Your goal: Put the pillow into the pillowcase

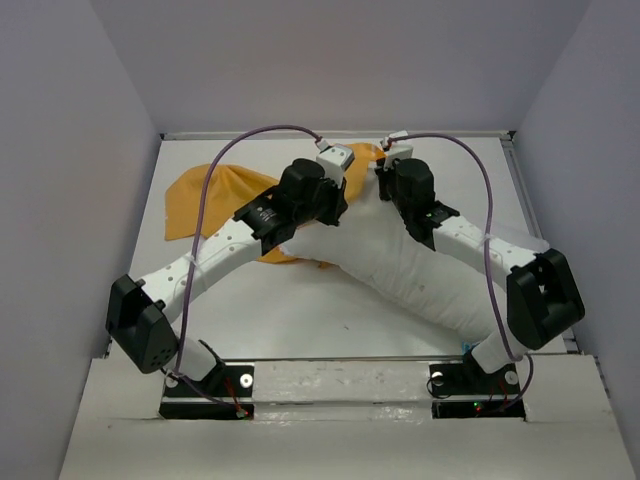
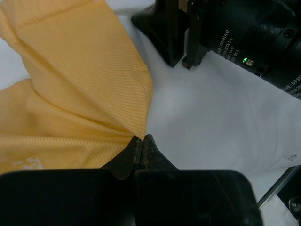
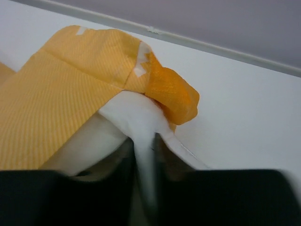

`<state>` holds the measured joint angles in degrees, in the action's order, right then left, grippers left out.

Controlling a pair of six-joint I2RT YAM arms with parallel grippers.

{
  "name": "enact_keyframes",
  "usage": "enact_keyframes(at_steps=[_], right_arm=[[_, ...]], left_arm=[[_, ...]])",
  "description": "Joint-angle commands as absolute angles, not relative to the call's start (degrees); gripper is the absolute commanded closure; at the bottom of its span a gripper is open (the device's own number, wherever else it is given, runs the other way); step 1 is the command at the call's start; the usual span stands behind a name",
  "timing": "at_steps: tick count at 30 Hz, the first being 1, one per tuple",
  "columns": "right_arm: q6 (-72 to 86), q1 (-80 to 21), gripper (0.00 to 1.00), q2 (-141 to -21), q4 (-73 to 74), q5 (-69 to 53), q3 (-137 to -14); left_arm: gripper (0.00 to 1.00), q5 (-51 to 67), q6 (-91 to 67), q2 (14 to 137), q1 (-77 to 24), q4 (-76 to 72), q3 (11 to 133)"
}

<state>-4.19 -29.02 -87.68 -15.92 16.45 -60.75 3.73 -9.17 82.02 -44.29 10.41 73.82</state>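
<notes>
The pillow (image 1: 420,270) lies slantwise on the white counter (image 1: 300,320), its near end by the right arm's base and its far end up between the two wrists. Most of it is bare and outside the sack. The pillowcase (image 1: 215,195) is spread flat and rumpled on the far left of the counter, and one flap reaches across to the pillow's far corner.

In the right wrist view that orange flap (image 3: 61,89) lies over the top of the white corner (image 3: 127,113), with a twisted bit of hem bunched at the tip. I cannot tell whether the corner is truly inside the mouth or only covered.

The right gripper (image 3: 146,155) has its jaws parted and opening, with the pillow's white cloth between them, just under that flap. The left gripper (image 2: 142,143) has its jaws pressed together on the pillowcase's edge, the orange folds drawing to a point at the tips, right where orange meets white. The right arm (image 2: 244,37) is close beside it — black, with a green light.
</notes>
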Motion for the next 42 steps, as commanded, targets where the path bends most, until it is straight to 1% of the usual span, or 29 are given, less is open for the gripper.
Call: enact_keyframes(at_steps=[1,2,3,5,6,8,9,10,11,12,13,14,16,18,21,24,27,30,33,35,36,38,39,42], right_arm=[[-1.3,-28.0,0.35,-85.6,-12.2,24.6,-67.2],[0.2,-28.0,0.29,-83.7,-9.7,21.5,-67.1],[4.7,-28.0,0.24,-79.2,-6.9,15.6,-66.4],[8.1,-28.6,0.24,-74.3,-6.3,10.6,-62.2],[11.6,-28.6,0.24,-70.0,-6.5,5.6,-60.6],[15.6,-28.6,0.31,-67.2,-6.9,0.7,-56.7],[19.6,-28.6,0.36,-65.8,-7.8,-5.8,-55.0],[22.6,-29.6,0.44,-65.3,-11.3,-8.0,-51.3],[22.6,-30.3,0.44,-65.0,-11.3,-10.2,-51.2],[23.5,-30.9,0.52,-64.9,-17.8,-12.4,-46.8],[23.9,-32.1,0.55,-65.9,-20.5,-16.6,-45.3],[23.8,-32.1,0.54,-67.0,-21.9,-18.1,-44.8],[22.9,-32.6,0.44,-71.1,-23.1,-23.2,-46.1],[23.1,-32.6,0.35,-73.4,-29.8,-28.0,-45.9],[22.8,-33.1,0.36,-78.4,-34.8,-30.6,-46.9],[21.7,-33.7,0.36,-83.1,-34.1,-29.0,-49.7],[22.1,-34.8,0.32,-85.9,-35.9,-30.0,-51.1],[20.3,-36.7,0.30,-87.9,-36.2,-31.9,-53.2],[18.6,-38.6,0.29,-90.1,-33.1,-30.0,-57.0],[19.2,-39.1,0.30,-92.1,-34.3,-28.3,-58.1],[19.9,-39.1,0.33,-93.1,-35.1,-28.0,-58.3],[21.3,-39.1,0.45,-93.4,-38.5,-27.8,-58.0],[22.7,-39.1,0.54,-93.3,-40.4,-27.5,-57.5],[24.7,-39.1,0.91,-93.0,-44.2,-26.0,-56.2]], left_arm=[[1.00,2.6,-8.3,81.8,-44.7,10.1,80.9],[1.00,2.8,-9.7,82.8,-43.8,9.7,80.9],[1.00,4.2,-10.5,83.1,-42.5,7.9,80.3],[1.00,5.4,-12.3,83.1,-42.1,4.8,78.1],[1.00,5.6,-12.7,83.0,-42.0,4.1,77.4],[1.00,6.0,-13.6,82.2,-42.0,2.4,75.0],[1.00,5.9,-14.0,81.7,-42.0,1.6,73.9],[1.00,5.5,-15.0,80.6,-42.0,0.5,71.7],[1.00,5.4,-15.0,79.8,-41.8,-1.5,71.7],[1.00,5.2,-15.5,78.9,-41.7,-2.5,69.5],[1.00,4.8,-16.6,77.4,-41.5,-3.9,68.0],[1.00,4.4,-17.1,76.5,-41.3,-4.5,67.1],[1.00,3.6,-18.6,73.6,-41.0,-6.3,65.5],[1.00,3.7,-19.8,71.5,-40.5,-7.6,62.8],[1.00,5.4,-21.4,68.6,-39.2,-9.5,60.0],[1.00,9.1,-22.6,68.1,-37.6,-10.3,59.2],[1.00,10.9,-23.0,68.6,-36.8,-10.9,58.8],[1.00,12.2,-23.1,69.0,-36.0,-11.1,58.7],[1.00,14.1,-23.7,69.1,-35.4,-12.1,58.8],[1.00,14.4,-23.8,68.6,-35.2,-12.3,59.1],[1.00,14.4,-23.9,68.4,-35.0,-12.3,59.0],[1.00,14.1,-24.0,67.2,-34.4,-12.0,58.5],[1.00,13.8,-24.1,66.6,-34.1,-12.1,58.3],[1.00,13.6,-24.7,64.6,-33.0,-12.3,56.9]])
